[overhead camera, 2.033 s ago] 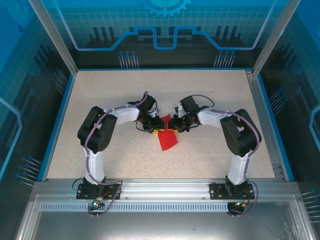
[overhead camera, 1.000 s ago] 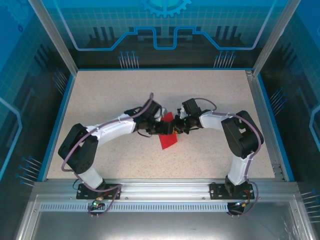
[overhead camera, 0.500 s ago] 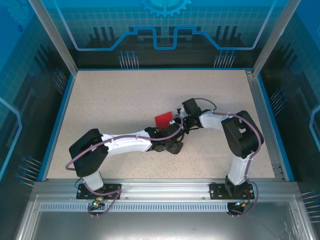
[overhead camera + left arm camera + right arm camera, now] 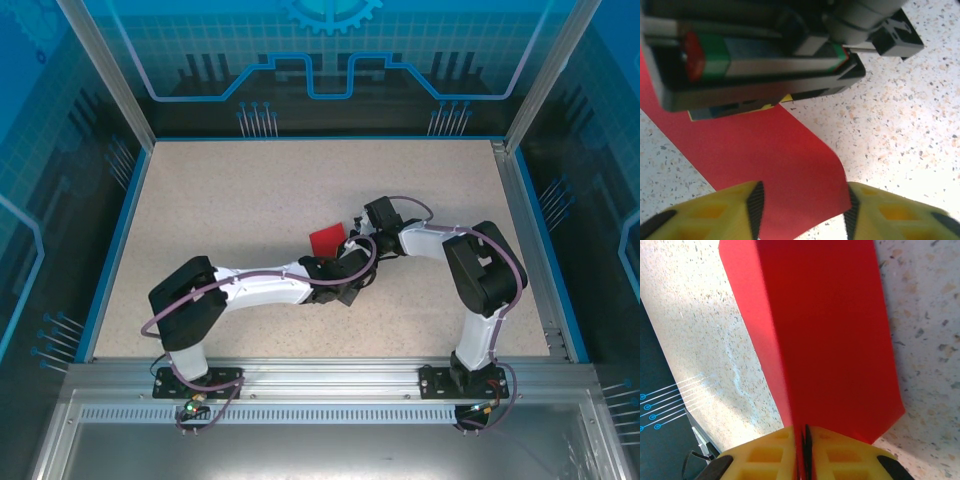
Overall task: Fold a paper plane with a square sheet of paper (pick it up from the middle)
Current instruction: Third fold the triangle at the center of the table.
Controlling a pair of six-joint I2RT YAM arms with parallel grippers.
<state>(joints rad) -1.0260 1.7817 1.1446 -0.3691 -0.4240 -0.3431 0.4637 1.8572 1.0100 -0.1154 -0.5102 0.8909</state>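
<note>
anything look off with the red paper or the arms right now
Nothing is torn or spilled. The square sheet of paper is folded and pinched at one end in the right gripper. The one oddity is in the left wrist view: its loose edge bows in a curve by the open left gripper instead of lying crisp.

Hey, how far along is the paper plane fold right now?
Early. Done: the red sheet of paper shows a fold, with two layers meeting at a crease. In hand: the right end effector is shut on its edge, while the left end effector stands open astride another part of it. Remaining: no pointed nose or wings are visible yet.
</note>
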